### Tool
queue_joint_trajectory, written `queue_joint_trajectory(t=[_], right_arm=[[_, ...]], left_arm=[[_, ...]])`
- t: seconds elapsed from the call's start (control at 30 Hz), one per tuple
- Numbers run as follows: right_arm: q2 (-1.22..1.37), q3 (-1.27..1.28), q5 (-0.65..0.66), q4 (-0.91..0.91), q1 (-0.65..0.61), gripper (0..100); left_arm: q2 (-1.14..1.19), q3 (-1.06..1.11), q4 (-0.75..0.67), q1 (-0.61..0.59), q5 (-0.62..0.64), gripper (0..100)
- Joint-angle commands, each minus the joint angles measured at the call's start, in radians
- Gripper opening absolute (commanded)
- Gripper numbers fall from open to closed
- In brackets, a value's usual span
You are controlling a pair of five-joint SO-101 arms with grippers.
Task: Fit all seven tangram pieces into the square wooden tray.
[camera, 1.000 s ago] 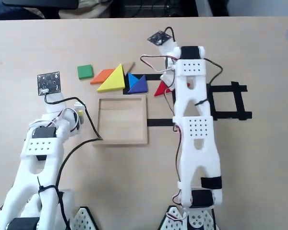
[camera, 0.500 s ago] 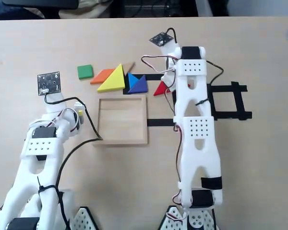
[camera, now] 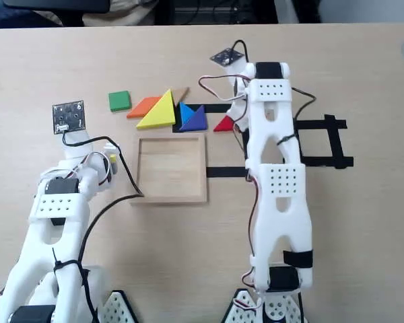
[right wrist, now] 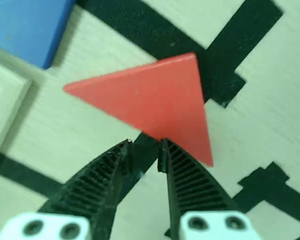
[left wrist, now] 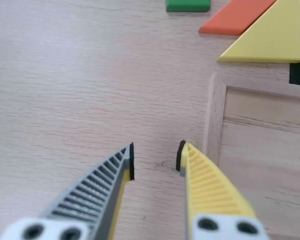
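The right pincer (right wrist: 145, 150) is parted by a narrow gap, its tips at the edge of the red triangle (right wrist: 155, 100). The triangle lies flat across black tape (right wrist: 135, 25), and the arm covers part of it in the high view. The left pincer (left wrist: 155, 159) hangs open over bare tabletop (left wrist: 65, 75), just beside the wooden tray (left wrist: 215, 115). A blue triangle (right wrist: 25, 25) is cut off at the frame's edge.

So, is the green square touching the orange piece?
Apart. The left wrist view shows bare table between the green square and the orange piece.
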Motion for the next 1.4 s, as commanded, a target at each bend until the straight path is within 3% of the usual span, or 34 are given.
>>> queue_joint_trajectory(t=[0.0, 0.33, 0.53, 1.37], right_arm=[[-0.2, 0.185, 0.087, 0.037, -0.021, 10.3], [-0.286, 0.266, 0.562, -0.035, 0.037, 10.3], [-0.219, 0.265, 0.681, -0.083, 0.031, 10.2], [-0.114, 0.262, 0.695, -0.13, 0.003, 10.0]], left_arm=[[-0.005, -0.016, -0.015, 0.008, 0.002, 17], [-0.005, -0.013, -0.017, 0.005, 0.002, 17], [-0.003, 0.015, -0.091, 0.007, 0.002, 17], [-0.003, 0.016, -0.095, 0.024, 0.003, 17]])
